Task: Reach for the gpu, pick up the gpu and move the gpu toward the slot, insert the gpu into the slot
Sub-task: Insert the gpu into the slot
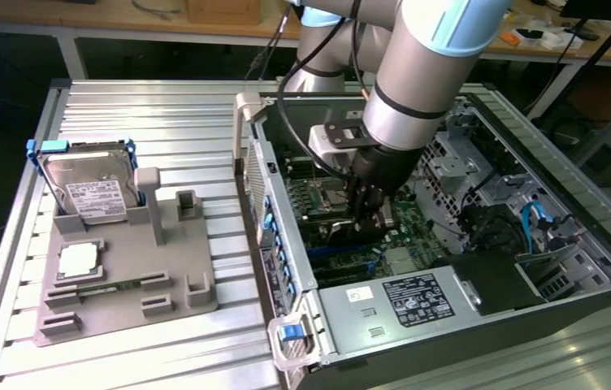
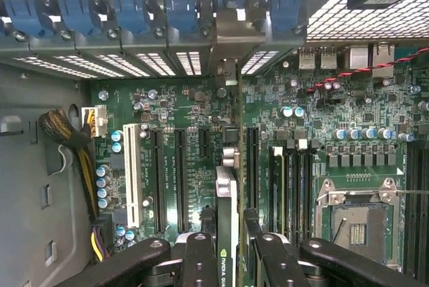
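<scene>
A ribbed metal table (image 1: pixel 121 106) carries an open computer case (image 1: pixel 609 268) along its edge at the exterior view's right, and a grey fixture (image 1: pixel 121 284) with a hard drive (image 1: pixel 91 191) toward its opposite edge. The arm (image 1: pixel 425 65) slants steeply down into the case, wrist pointed at the motherboard (image 2: pixel 335 119). The gripper (image 2: pixel 228 240) pinches the gpu (image 2: pixel 226 193) edge-on between narrowly set fingers (image 2: pixel 200 260), the card standing among the motherboard's long black slots; whether it is seated cannot be told.
</scene>
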Robot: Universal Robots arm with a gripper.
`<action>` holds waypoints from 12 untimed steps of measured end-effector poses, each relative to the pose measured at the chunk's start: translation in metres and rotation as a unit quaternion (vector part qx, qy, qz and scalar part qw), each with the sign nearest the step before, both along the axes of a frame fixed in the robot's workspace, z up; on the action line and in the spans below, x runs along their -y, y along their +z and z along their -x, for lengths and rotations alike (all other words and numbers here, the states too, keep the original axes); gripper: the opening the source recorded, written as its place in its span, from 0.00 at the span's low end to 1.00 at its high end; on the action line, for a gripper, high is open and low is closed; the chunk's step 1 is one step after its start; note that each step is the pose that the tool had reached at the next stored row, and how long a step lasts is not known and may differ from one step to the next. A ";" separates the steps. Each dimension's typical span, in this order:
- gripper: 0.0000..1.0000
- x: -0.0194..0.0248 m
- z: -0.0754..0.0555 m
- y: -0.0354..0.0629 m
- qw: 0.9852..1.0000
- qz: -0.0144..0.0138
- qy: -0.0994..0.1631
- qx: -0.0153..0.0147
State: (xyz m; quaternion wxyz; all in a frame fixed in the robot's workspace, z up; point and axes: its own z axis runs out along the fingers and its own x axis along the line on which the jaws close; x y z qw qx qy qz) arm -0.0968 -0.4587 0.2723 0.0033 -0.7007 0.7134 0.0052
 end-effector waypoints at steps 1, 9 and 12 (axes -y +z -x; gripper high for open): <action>0.27 -0.0001 0.000 0.0003 1.000 0.001 0.000 0.001; 0.27 -0.0031 0.001 0.0038 1.000 0.007 0.000 0.009; 0.27 -0.0045 0.004 0.0037 1.000 0.007 0.000 0.019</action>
